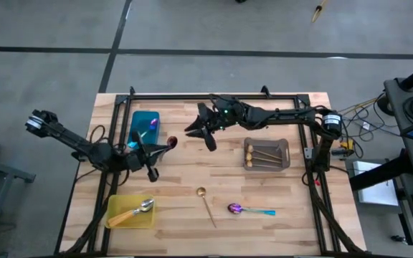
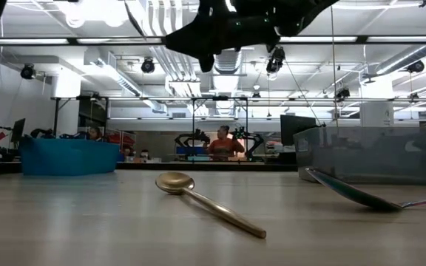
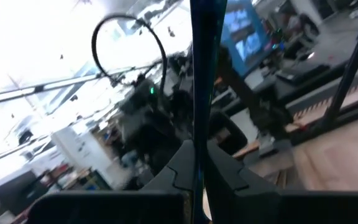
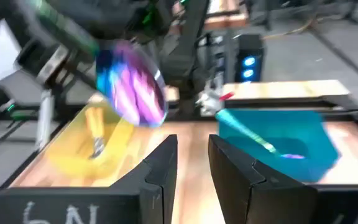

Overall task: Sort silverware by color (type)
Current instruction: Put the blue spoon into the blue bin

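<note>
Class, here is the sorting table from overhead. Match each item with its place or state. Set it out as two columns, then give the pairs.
Column one
1. orange-handled spoon
2. bunch of gold spoons
3. lone gold spoon
4. left claw

Column two
A. on the bare table
B. shut on an iridescent spoon
C. in the yellow tray
D. in the grey tray

Pairs: 1-C, 2-D, 3-A, 4-B
</note>
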`<state>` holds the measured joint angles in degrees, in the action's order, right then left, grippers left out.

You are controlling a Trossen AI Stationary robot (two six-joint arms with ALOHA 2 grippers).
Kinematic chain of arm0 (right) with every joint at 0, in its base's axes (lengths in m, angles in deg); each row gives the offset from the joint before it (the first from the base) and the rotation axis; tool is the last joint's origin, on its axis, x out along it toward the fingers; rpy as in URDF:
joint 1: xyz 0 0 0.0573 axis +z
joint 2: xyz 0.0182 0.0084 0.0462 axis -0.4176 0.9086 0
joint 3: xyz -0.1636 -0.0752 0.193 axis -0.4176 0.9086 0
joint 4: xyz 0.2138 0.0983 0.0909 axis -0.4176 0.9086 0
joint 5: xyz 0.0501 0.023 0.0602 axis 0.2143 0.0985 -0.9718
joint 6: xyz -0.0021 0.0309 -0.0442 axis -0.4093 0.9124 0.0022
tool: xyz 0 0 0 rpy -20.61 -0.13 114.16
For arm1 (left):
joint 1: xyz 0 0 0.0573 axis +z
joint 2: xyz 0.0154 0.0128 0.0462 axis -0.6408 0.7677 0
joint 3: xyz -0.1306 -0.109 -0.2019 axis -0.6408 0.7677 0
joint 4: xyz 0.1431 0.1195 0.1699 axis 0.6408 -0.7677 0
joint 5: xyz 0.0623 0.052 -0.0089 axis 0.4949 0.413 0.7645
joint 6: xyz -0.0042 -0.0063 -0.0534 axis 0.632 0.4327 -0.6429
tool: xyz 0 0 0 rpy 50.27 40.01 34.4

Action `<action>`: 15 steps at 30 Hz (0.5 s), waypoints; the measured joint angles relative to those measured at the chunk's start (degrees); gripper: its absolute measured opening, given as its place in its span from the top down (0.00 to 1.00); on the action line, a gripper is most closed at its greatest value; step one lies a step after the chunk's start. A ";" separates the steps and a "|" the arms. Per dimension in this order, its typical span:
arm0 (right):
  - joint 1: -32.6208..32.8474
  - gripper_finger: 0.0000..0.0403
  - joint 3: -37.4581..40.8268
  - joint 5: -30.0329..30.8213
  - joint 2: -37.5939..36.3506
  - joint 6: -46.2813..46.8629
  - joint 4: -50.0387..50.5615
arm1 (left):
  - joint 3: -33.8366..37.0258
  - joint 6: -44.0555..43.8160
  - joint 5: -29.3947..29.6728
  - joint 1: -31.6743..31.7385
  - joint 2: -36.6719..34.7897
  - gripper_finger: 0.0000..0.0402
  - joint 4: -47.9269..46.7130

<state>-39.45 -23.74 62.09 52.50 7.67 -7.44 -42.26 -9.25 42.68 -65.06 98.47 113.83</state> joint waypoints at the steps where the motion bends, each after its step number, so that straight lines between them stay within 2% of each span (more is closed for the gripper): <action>1: 0.02 0.80 -0.04 -1.00 0.22 0.36 0.30 | 0.00 0.00 -0.69 0.00 -0.32 1.00 0.01; 8: -0.61 0.78 -0.24 -9.66 0.98 3.06 -0.30 | 0.00 -0.33 -7.67 -0.02 -1.65 1.00 -0.10; 10: -0.55 0.75 -0.19 -11.81 0.98 3.86 -0.68 | 0.00 -0.46 -7.98 -0.04 -1.78 1.00 -0.11; 15: -0.22 0.60 -0.29 -11.70 1.37 5.62 -2.21 | 0.00 -0.69 -7.98 -0.02 -1.78 1.00 -0.14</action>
<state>-39.67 -24.03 50.39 53.87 13.28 -9.65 -42.26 -9.94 34.70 -65.08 96.69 113.69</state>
